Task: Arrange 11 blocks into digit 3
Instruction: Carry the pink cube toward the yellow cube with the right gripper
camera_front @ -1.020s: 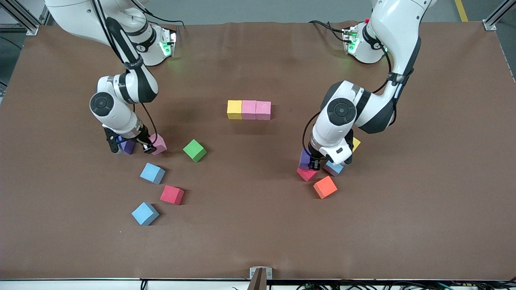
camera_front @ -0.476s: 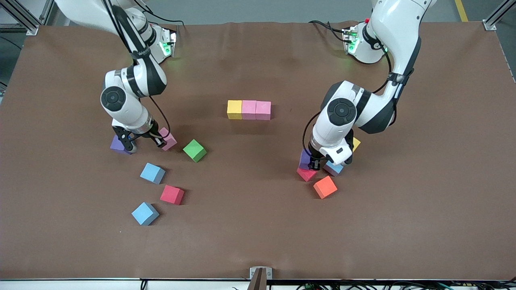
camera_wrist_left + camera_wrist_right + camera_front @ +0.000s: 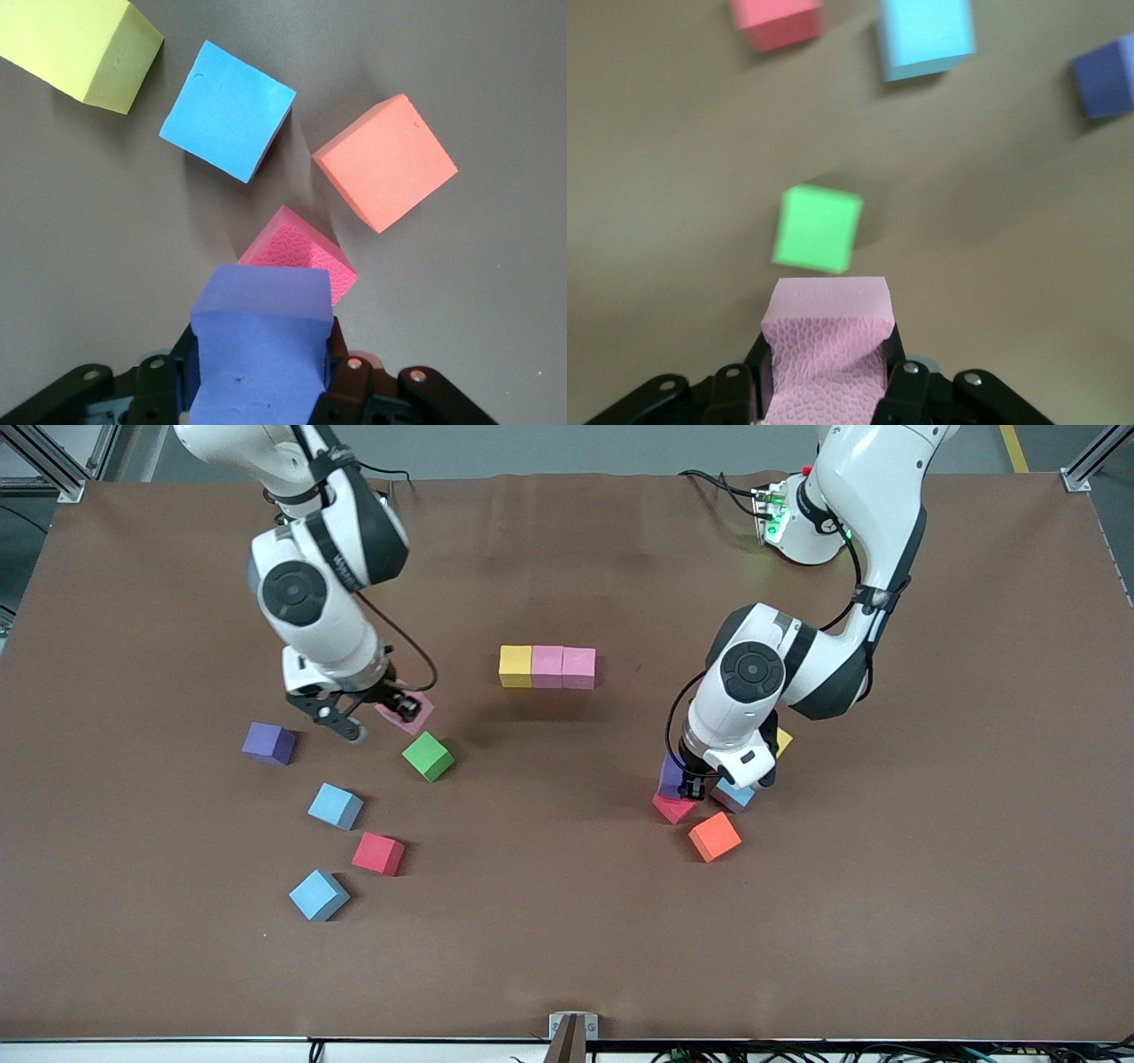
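A brown mat point(image 3: 567, 939) covers the table, cables point(image 3: 709, 480) trailing along its edge.

Yellow-pink-pink row point(image 3: 547, 667) mid-table; other blocks scattered, two held.

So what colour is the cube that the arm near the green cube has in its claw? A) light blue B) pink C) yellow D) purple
B: the right gripper is shut on a pink block, carried just above the green block; the right wrist view shows the pink block clamped between its fingers.
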`<state>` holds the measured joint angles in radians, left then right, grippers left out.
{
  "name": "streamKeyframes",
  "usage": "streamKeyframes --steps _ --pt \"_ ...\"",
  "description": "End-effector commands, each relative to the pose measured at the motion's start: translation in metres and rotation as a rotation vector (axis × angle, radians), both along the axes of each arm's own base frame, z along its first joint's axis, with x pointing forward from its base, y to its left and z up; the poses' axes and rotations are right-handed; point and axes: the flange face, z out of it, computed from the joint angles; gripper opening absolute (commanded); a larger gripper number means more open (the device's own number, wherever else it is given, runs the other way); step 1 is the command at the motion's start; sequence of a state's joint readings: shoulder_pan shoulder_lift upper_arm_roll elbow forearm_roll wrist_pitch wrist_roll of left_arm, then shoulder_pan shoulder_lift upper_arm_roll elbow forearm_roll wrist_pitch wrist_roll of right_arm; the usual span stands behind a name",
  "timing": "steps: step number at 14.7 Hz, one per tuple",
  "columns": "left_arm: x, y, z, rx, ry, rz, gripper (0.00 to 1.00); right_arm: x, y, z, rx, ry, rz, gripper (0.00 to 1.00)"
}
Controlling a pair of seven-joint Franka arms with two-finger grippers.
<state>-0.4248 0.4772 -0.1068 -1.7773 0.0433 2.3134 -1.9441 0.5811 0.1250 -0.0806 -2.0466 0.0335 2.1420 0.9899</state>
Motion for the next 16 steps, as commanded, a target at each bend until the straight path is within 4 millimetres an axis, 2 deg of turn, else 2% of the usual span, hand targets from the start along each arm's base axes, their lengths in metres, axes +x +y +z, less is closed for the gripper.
streamKeyframes --steps 1,3,8,13,16 --pt "0.005 -0.002 0.001 -0.003 0.010 0.012 0.32 0.003 0.051 -0.014 0.004 -0.014 0.123 0.00" --pt "0.005 -0.001 0.000 -0.003 0.011 0.013 0.32 -0.002 0.077 -0.033 0.017 -0.047 0.282 0.00" --pt "0.005 -0.001 0.001 -0.003 0.010 0.013 0.32 -0.025 0.119 -0.080 -0.006 -0.047 0.484 0.00" --pt "0.005 -0.001 0.000 -0.003 0.012 0.013 0.32 -0.031 0.123 -0.117 -0.011 -0.027 0.489 0.00" --pt "0.005 -0.001 0.001 -0.003 0.010 0.013 0.32 -0.047 0.133 -0.131 -0.013 -0.027 0.509 0.00"
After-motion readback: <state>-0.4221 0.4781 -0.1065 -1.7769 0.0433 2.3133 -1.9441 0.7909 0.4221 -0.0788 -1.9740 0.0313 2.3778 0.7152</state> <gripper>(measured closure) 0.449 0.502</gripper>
